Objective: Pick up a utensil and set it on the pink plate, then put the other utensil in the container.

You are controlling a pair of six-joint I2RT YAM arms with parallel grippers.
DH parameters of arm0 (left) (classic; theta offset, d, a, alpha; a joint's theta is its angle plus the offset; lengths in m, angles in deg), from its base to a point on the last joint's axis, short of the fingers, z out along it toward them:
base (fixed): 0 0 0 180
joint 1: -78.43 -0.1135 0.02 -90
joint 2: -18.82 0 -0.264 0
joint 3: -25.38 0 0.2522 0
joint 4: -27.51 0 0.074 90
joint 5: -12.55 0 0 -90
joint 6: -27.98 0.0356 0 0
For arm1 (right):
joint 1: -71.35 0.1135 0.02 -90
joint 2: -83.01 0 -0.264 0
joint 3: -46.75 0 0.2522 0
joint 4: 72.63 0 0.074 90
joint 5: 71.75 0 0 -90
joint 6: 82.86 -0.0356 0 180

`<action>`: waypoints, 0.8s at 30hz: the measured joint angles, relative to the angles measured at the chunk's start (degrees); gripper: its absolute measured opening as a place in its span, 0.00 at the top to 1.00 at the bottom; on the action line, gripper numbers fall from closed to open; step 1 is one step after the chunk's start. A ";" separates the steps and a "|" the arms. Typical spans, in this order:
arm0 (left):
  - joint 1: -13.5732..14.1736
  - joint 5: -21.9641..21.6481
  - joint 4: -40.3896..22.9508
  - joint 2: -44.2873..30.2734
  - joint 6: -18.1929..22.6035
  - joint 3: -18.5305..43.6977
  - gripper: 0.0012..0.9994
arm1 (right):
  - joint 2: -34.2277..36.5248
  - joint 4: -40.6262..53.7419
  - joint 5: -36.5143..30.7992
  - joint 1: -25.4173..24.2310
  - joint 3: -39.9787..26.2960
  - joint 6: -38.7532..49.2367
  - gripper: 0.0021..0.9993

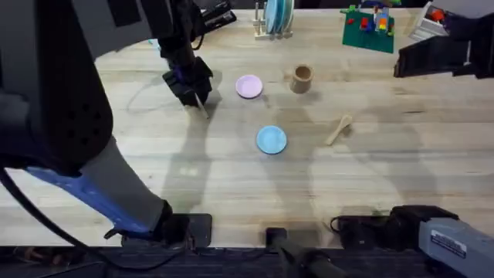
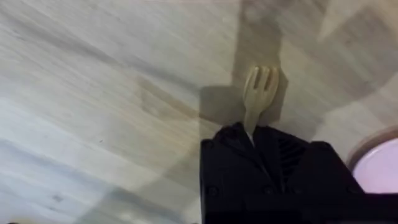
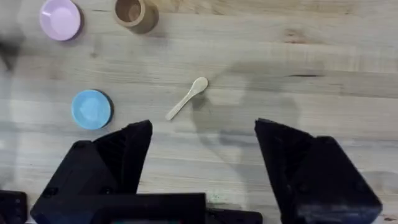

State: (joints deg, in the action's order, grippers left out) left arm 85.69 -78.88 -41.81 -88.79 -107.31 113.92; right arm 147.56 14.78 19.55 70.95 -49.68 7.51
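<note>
Left gripper (image 1: 199, 96): pinched on fork (image 2: 259, 93), tines sticking out past the fingers, above the table (image 1: 154, 162), just left of pink plate (image 1: 248, 86).
Right gripper (image 3: 202, 149): spread wide, holding nothing, raised at the right edge.
Spoon (image 1: 339, 129): flat on table, right of blue plate (image 1: 271, 140).
Cup (image 1: 301, 78): upright, just right of pink plate.

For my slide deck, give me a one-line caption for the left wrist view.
Left gripper shut on the wooden fork, tines out above the table, beside the pink plate.
</note>
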 joint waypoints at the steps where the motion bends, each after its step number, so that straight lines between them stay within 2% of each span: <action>1: 0.00 0.15 -0.87 0.08 1.37 0.18 0.96 | 0.00 0.00 0.02 -0.01 0.00 0.01 0.00; 4: 0.10 0.71 -2.97 0.46 5.87 2.30 0.96 | 0.00 0.00 0.02 0.01 0.00 -0.01 0.00; 9: 1.27 2.88 -8.12 3.37 14.90 10.14 0.96 | 0.01 0.00 0.00 0.01 0.00 0.01 0.00; 14: 3.76 5.65 -11.70 5.16 27.91 18.05 0.96 | 0.02 0.00 0.00 0.01 0.00 -0.01 0.00; 19: 7.34 6.90 -12.45 5.18 39.81 20.26 0.96 | 0.00 0.00 0.00 -0.01 0.00 0.01 0.00; 24: 11.46 7.48 -12.82 5.20 48.47 20.26 0.96 | 0.00 0.00 0.00 0.01 0.00 -0.01 0.00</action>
State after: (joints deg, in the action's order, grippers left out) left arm 97.16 -71.41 -54.63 -83.59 -58.84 134.18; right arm 147.56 14.78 19.55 70.96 -49.68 7.50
